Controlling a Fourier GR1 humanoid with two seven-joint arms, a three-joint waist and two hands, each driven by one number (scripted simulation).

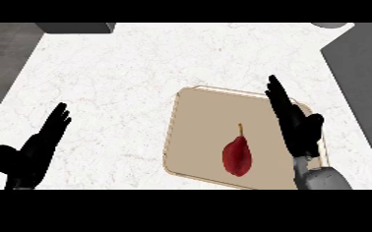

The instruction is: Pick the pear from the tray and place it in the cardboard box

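A dark red pear (237,156) with a thin stem lies on the beige tray (196,128), toward the tray's near side. My right hand (294,120) is over the tray's right part, just right of the pear, fingers straight and pointing away, open and holding nothing. My left hand (35,150) rests open at the lower left, fingers up, far from the tray. Part of the cardboard box shows at the right edge of this view.
The tray sits on a white marbled counter (131,78). A dark grey block (76,27) stands at the counter's far left edge. A grey round object (330,25) shows at the far right corner. Grey floor lies beyond the left edge.
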